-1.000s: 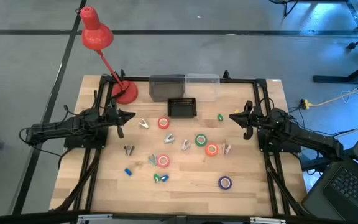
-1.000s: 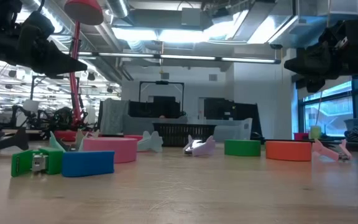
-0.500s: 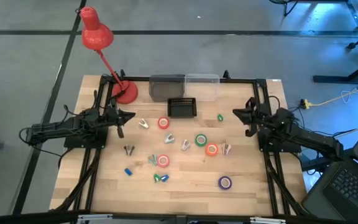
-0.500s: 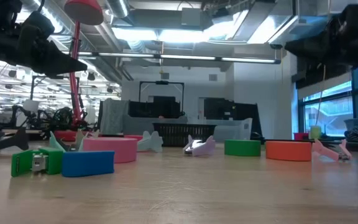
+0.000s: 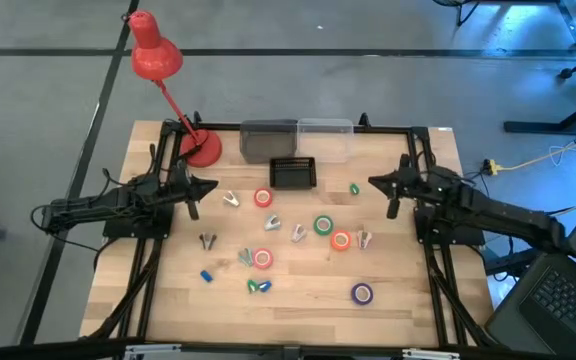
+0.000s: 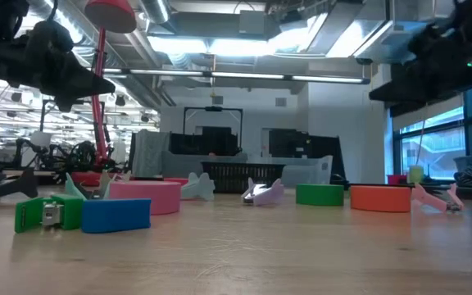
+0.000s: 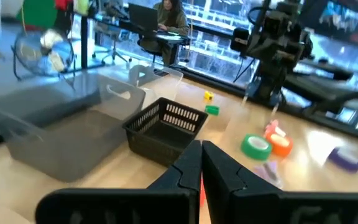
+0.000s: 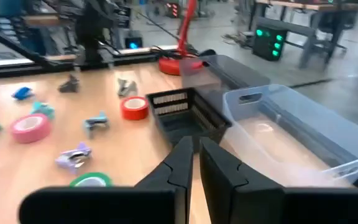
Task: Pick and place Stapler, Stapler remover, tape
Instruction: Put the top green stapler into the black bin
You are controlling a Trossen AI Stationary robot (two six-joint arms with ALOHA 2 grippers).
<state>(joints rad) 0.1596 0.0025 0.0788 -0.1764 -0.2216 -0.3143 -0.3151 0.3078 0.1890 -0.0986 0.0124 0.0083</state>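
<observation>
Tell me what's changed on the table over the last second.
Only the right gripper moved: it swung slightly toward the table's far edge and middle, with nothing in its closed fingers. The left gripper, the tape rolls and the black basket are where they were.

The pale wooden desk (image 5: 298, 290) shows a smooth, matt plank grain, and along its far edge stand a black plastic lattice basket (image 5: 292, 172), a smoky grey matt plastic bin (image 5: 268, 140), a clear glossy plastic bin (image 5: 325, 139) and a glossy red-painted desk lamp (image 5: 155, 60).
</observation>
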